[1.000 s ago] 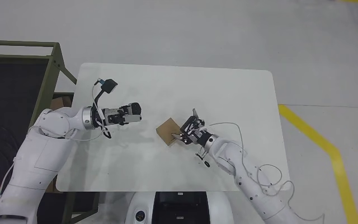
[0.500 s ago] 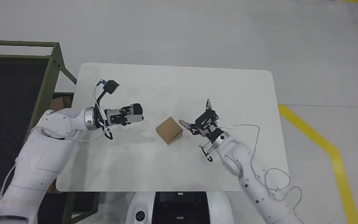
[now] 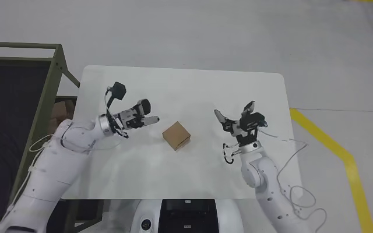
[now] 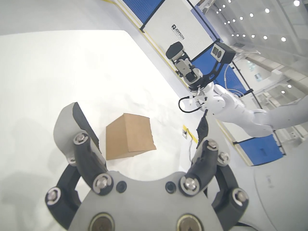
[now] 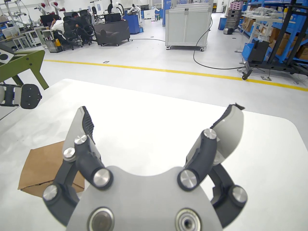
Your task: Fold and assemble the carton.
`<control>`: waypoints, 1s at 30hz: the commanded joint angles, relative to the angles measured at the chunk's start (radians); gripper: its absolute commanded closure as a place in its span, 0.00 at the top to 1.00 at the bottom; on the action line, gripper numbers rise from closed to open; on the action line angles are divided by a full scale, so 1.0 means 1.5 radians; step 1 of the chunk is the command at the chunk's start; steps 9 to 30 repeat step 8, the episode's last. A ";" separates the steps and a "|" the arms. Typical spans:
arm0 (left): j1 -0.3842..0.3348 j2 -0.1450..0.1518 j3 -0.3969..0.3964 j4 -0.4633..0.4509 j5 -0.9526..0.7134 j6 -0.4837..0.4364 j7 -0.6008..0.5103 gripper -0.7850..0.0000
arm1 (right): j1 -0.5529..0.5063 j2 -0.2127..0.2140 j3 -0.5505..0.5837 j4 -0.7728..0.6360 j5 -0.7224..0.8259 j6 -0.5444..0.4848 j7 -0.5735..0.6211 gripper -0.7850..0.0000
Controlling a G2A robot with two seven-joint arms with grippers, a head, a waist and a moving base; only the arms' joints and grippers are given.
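White table (image 3: 186,87); green metal frame (image 3: 35,45) just beside it; yellow stripe (image 3: 323,135) on floor.

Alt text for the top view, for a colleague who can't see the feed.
A box-shaped brown carton sits near the middle of the white table. The left gripper and right gripper are on either side of it, both open, neither touching it.

Top cam looked straight down on the white table (image 3: 186,87) from well above. Wrist cams sat close behind the left gripper (image 4: 138,117) and right gripper (image 5: 158,110), low, facing across it, the right one toward the hall (image 5: 144,49). All three caught the carton (image 3: 176,136).
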 commanded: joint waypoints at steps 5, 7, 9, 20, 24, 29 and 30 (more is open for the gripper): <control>0.034 -0.013 -0.003 -0.019 0.212 0.018 0.212 1.00 | 0.001 -0.003 0.022 0.007 0.071 0.010 0.002 1.00; 0.042 -0.017 0.002 -0.021 0.259 0.025 0.265 1.00 | 0.002 -0.004 0.028 0.010 0.084 0.007 0.002 1.00; 0.045 -0.019 0.003 -0.020 0.280 0.030 0.290 1.00 | 0.002 -0.004 0.031 0.011 0.088 0.005 0.003 1.00; 0.045 -0.019 0.003 -0.020 0.280 0.030 0.290 1.00 | 0.002 -0.004 0.031 0.011 0.088 0.005 0.003 1.00; 0.045 -0.019 0.003 -0.020 0.280 0.030 0.290 1.00 | 0.002 -0.004 0.031 0.011 0.088 0.005 0.003 1.00; 0.045 -0.019 0.003 -0.020 0.280 0.030 0.290 1.00 | 0.002 -0.004 0.031 0.011 0.088 0.005 0.003 1.00; 0.045 -0.019 0.003 -0.020 0.280 0.030 0.290 1.00 | 0.002 -0.004 0.031 0.011 0.088 0.005 0.003 1.00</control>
